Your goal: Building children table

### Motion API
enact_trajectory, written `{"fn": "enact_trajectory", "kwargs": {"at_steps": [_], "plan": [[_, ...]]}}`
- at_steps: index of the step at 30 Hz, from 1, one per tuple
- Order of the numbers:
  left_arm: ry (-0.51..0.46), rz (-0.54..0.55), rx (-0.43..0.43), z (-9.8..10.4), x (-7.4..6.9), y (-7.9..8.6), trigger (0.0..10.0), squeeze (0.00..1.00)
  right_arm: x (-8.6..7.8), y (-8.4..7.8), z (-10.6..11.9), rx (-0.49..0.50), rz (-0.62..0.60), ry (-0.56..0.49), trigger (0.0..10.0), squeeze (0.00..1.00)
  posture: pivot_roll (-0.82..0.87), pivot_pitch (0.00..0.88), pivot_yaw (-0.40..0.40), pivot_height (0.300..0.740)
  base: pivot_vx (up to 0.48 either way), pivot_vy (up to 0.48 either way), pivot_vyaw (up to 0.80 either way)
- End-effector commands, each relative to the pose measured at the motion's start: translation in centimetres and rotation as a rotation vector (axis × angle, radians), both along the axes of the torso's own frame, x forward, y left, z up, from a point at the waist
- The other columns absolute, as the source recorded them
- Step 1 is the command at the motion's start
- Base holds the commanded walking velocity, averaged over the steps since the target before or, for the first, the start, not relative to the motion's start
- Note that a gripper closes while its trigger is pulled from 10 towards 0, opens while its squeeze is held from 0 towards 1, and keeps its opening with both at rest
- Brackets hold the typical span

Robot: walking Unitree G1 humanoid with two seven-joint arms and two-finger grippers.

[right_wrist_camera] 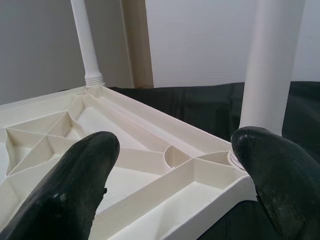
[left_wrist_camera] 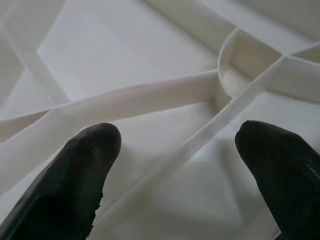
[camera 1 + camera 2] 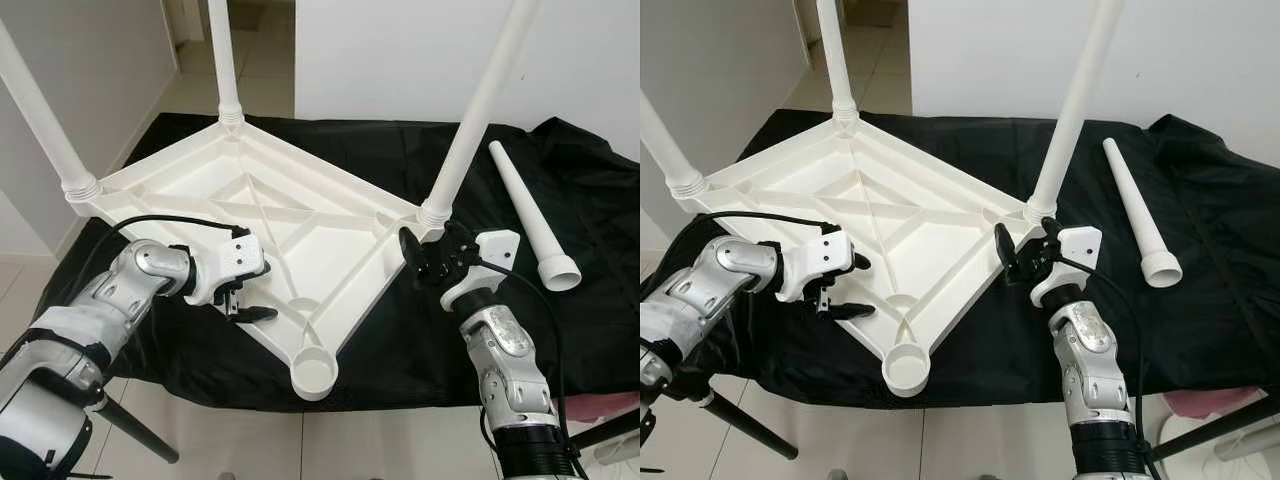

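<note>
Tabletop point(image 3: 300, 230), white plastic and flipped underside-up, lies on a black cloth point(image 3: 560, 180) spread over a stand, with pale floor tiles point(image 3: 250, 70) and white walls beyond at twelve o'clock. Three legs point(image 3: 480, 110) stand upright in its corner sockets; the socket point(image 3: 315, 372) at six o'clock is empty. A fourth leg point(image 3: 530, 215) lies loose on the cloth at three o'clock. The left gripper point(image 3: 245, 305) hovers over the ribbed underside at nine o'clock, fingers apart, holding nothing. The right gripper point(image 3: 425, 255) sits just beside the three o'clock corner, fingers spread wide, also empty.
</note>
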State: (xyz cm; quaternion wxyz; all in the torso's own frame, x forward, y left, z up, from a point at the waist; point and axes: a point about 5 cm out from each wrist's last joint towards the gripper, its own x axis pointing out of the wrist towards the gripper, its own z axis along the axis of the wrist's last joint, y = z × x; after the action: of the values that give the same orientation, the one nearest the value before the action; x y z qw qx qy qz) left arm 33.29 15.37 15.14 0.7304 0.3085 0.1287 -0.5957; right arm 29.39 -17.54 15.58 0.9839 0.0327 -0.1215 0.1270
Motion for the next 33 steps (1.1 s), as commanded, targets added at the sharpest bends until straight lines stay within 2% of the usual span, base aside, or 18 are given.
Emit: {"fn": "enact_trajectory", "kwargs": {"at_steps": [1, 5, 9, 16, 22, 29, 30, 32, 33], "plan": [[0.079, -0.065, 0.002, 0.1, -0.4, 0.5, 10.0, 0.00, -0.2, -0.5, -0.1, 0.010, -0.008, 0.008, 10.0, 0.00, -0.03, 0.002, -0.005, 0.740, 0.000, 0.000, 0.00], [0.070, -0.077, 0.022, 0.1, -0.1, 0.6, 10.0, 0.00, -0.2, -0.4, -0.1, 0.014, -0.010, 0.013, 10.0, 0.00, -0.02, 0.004, -0.007, 0.740, 0.000, 0.000, 0.00], [0.046, -0.073, 0.089, -0.6, 0.1, 0.4, 10.0, 0.00, -0.1, 0.1, -0.1, 0.011, 0.009, 0.011, 10.0, 0.00, -0.02, 0.010, 0.000, 0.740, 0.000, 0.000, 0.00], [0.024, -0.074, 0.121, -1.1, 0.4, -0.1, 10.0, 0.00, -0.4, 0.1, -0.1, 0.009, 0.008, 0.010, 10.0, 0.00, -0.03, 0.025, 0.018, 0.740, 0.000, 0.000, 0.00], [-0.011, -0.010, 0.171, -2.0, 1.4, -1.1, 10.0, 0.00, -1.0, -0.1, -0.4, 0.013, -0.014, 0.021, 10.0, 0.00, -0.04, 0.040, 0.033, 0.740, 0.000, 0.000, 0.00], [-0.004, 0.057, 0.168, -1.8, 2.3, -1.3, 10.0, 0.00, -1.5, -0.1, -0.7, 0.014, -0.022, 0.030, 10.0, 0.00, -0.04, 0.073, 0.050, 0.740, 0.000, 0.000, 0.00], [0.006, 0.060, 0.161, -1.7, 2.3, -1.3, 7.6, 0.00, -1.5, -0.1, -0.7, 0.013, -0.022, 0.032, 10.0, 0.00, -0.04, 0.078, 0.052, 0.740, 0.000, 0.000, 0.00], [0.014, 0.062, 0.156, -1.7, 2.4, -1.3, 7.6, 0.00, -1.6, 0.0, -0.8, 0.012, -0.022, 0.033, 10.0, 0.00, -0.04, 0.078, 0.052, 0.740, 0.000, 0.000, 0.00], [0.021, 0.062, 0.146, -1.4, 2.5, -1.3, 0.0, 0.00, -1.6, 0.0, -0.8, 0.012, -0.023, 0.037, 10.0, 0.00, -0.04, 0.090, 0.057, 0.740, 0.000, 0.000, 0.00]]}}
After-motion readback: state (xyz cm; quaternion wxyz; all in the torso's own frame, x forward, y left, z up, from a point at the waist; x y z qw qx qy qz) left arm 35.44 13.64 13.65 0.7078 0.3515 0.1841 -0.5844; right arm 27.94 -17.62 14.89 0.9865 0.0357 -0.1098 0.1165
